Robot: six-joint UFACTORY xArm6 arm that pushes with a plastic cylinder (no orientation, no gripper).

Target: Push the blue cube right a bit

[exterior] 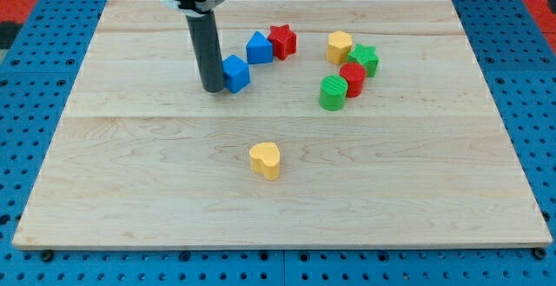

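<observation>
The blue cube (pixel 236 73) sits on the wooden board (pixel 278 208), left of centre in the upper half. My tip (pixel 214 88) stands right against the cube's left side, touching or almost touching it. The dark rod rises from there to the view's top. A second blue block (pixel 259 48), house-shaped, lies just up and right of the cube.
A red star (pixel 282 40) touches the second blue block. To the right are a yellow block (pixel 339 47), a green star (pixel 365 60), a red cylinder (pixel 352 79) and a green cylinder (pixel 333 93). A yellow heart (pixel 266 160) lies near the board's middle.
</observation>
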